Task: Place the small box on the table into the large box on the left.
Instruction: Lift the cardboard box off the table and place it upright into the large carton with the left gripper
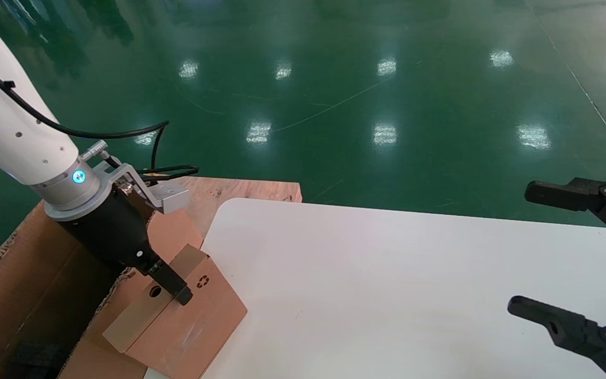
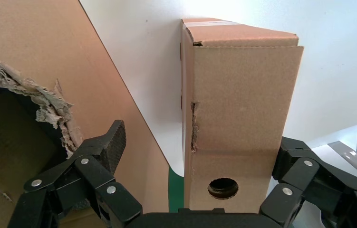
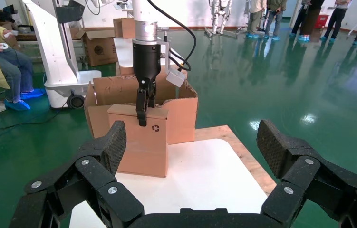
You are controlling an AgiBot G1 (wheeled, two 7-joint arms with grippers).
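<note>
The left gripper (image 1: 169, 287) straddles the top of the small brown cardboard box (image 1: 182, 316) at the white table (image 1: 387, 284) edge beside the torn large carton (image 1: 24, 295), fingers spread and seemingly not yet gripping, probably to lift it; the right gripper (image 1: 587, 263) waits wide open.

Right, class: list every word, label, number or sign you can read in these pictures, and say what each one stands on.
Black recycling symbol of three arrows, no words: on the small brown cardboard carton at the white table's edge, under the left tool.
Dark round mark on a brown carton far back in the right wrist view: too small to read.
No readable words or numbers anywhere.
</note>
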